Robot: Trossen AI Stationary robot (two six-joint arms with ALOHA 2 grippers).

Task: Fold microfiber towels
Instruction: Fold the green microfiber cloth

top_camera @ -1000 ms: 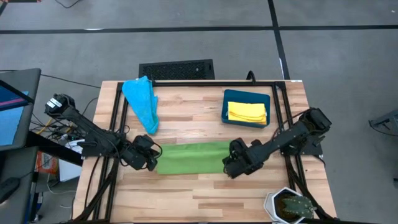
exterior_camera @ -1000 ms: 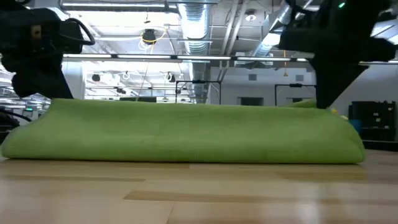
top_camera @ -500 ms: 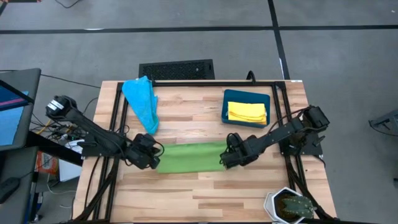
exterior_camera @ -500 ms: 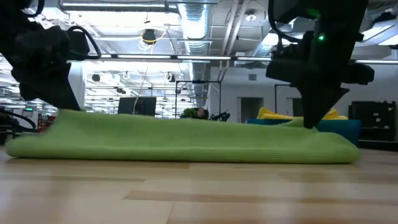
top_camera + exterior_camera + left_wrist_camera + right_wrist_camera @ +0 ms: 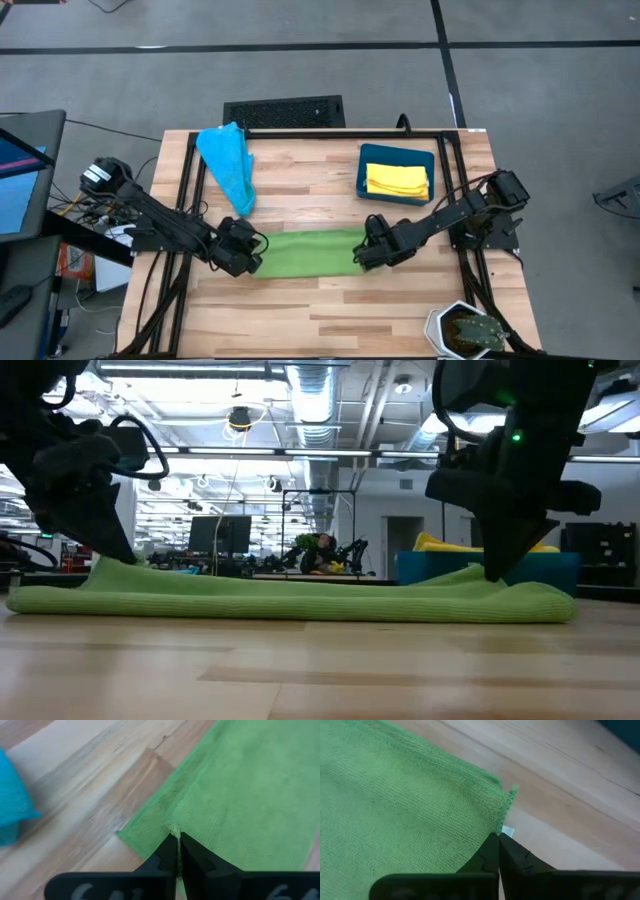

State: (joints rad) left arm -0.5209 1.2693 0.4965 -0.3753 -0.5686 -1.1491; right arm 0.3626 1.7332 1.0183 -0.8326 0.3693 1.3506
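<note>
High view: a green microfiber towel (image 5: 308, 252) lies folded into a long flat strip across the middle of the wooden desk (image 5: 320, 310), each short end pinched by one of two dark arms. The left pincer (image 5: 254, 258) sits at the strip's left end, the right pincer (image 5: 360, 252) at its right end — both low over the boards.

The left wrist view shows that pincer's fingers (image 5: 167, 856) pressed together on the towel's edge near a corner, a small tuft of green fabric caught between the tips. The right wrist view shows the same on the other side: fingers (image 5: 492, 851) closed tight on the hemmed corner, a small white tag just beside them on the wood.

In the low view the strip rests flat on the desk, its ends rising slightly where the pincers grip.

A light blue towel (image 5: 229, 164) lies crumpled near the desk's far left corner, well apart from the green one. A yellow towel (image 5: 397, 181) sits folded inside a dark teal bin (image 5: 397, 153) toward the far right. A small potted plant (image 5: 470, 331) stands at the desk's near right corner.
</note>
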